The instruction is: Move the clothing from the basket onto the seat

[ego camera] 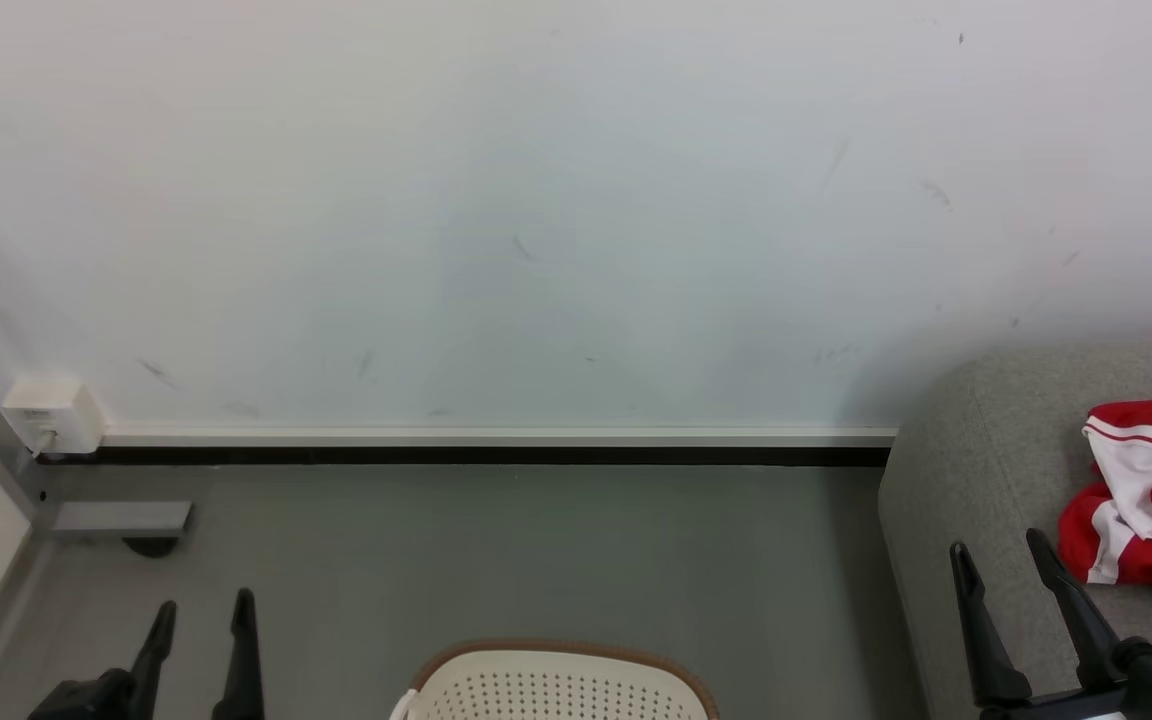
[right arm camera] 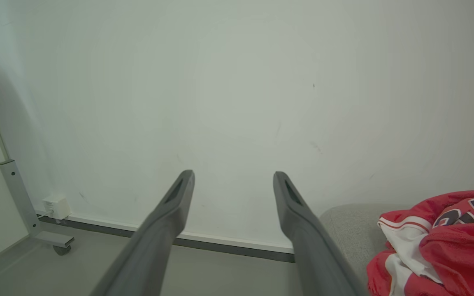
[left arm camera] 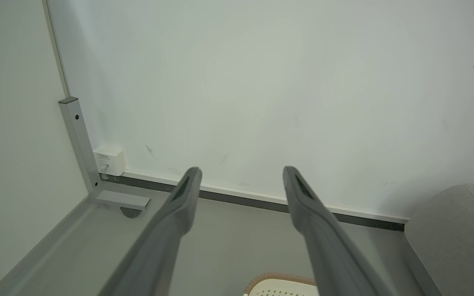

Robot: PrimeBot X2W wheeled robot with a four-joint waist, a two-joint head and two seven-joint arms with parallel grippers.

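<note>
Already the clothing [ego camera: 1151, 490] lay in a red and white heap on the seat [ego camera: 976, 470], and both my grippers were empty.
My left gripper [ego camera: 206, 600] stood at the lower left of the head view, its two fingers spread apart with nothing between them. My right gripper [ego camera: 997, 542] was also spread and held nothing; it was in front of the seat, just beside the heap but apart from it. The basket [ego camera: 556, 685] stood on the grey floor [ego camera: 536, 550] between my grippers, its brown rim and perforated wall at the bottom edge.
</note>
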